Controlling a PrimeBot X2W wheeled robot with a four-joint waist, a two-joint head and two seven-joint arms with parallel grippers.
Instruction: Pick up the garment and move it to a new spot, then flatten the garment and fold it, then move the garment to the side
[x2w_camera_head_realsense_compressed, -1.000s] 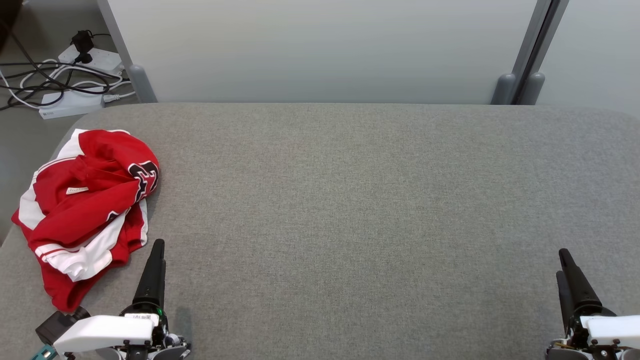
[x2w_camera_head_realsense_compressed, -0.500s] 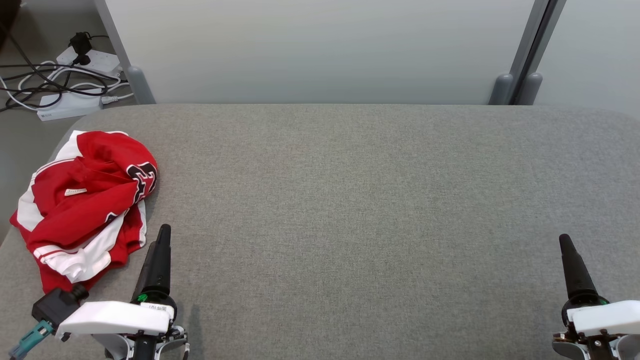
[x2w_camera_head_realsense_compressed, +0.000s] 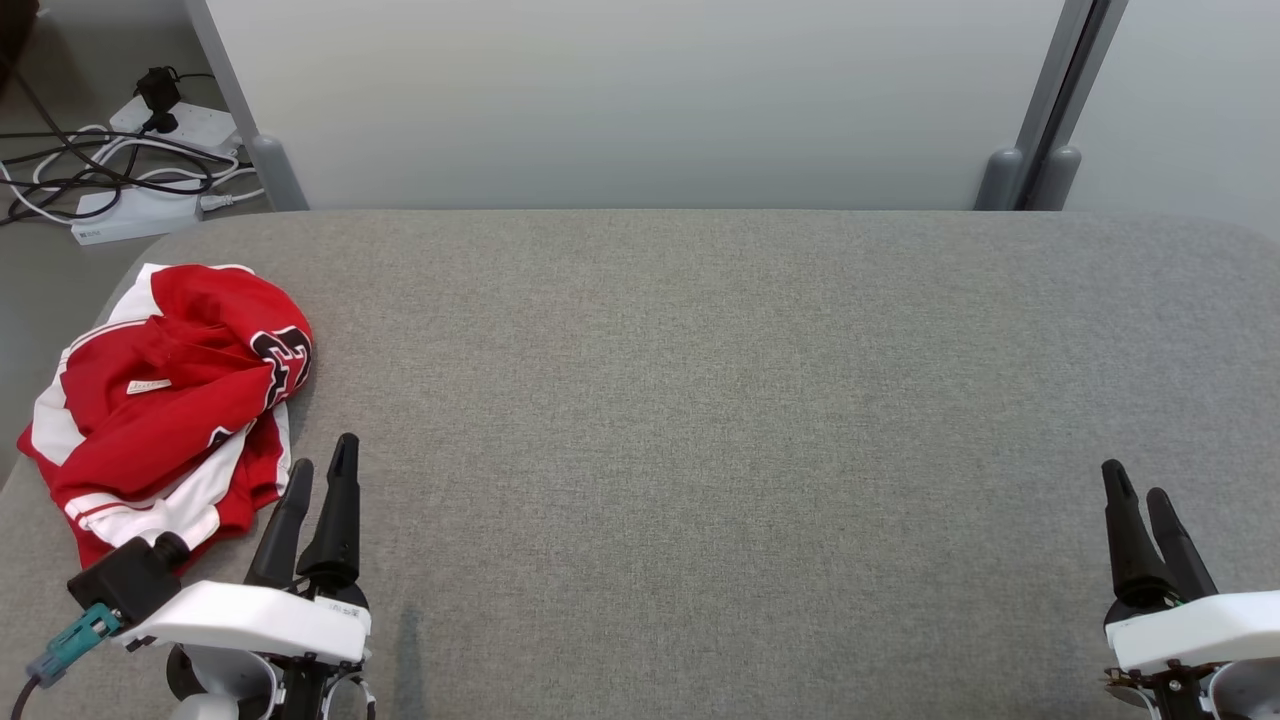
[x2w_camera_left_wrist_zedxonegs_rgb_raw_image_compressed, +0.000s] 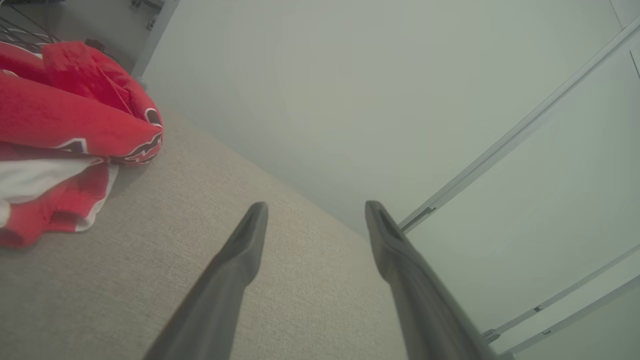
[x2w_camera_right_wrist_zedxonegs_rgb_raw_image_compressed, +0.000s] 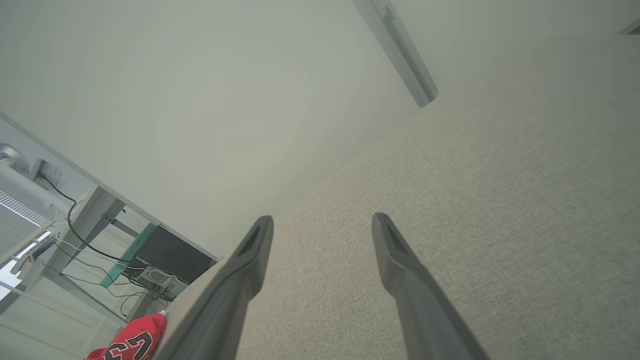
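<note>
The garment is a red and white jersey with black numerals, lying crumpled at the left edge of the grey padded table. My left gripper stands open just right of the jersey's near hem, nothing between its fingers. In the left wrist view the garment lies to the upper left of the open left gripper. My right gripper is open at the table's near right, far from the jersey. The right wrist view shows the open right gripper over bare cloth, with the garment small at the bottom left.
A pale partition wall runs along the table's far edge, with grey posts at the right. Power strips and tangled cables lie on the floor beyond the far left corner. The table's left edge is right beside the jersey.
Both grippers have risen a little and turned so that both fingers of each show. The left one is still beside the jersey's near hem. The jersey has not moved.
</note>
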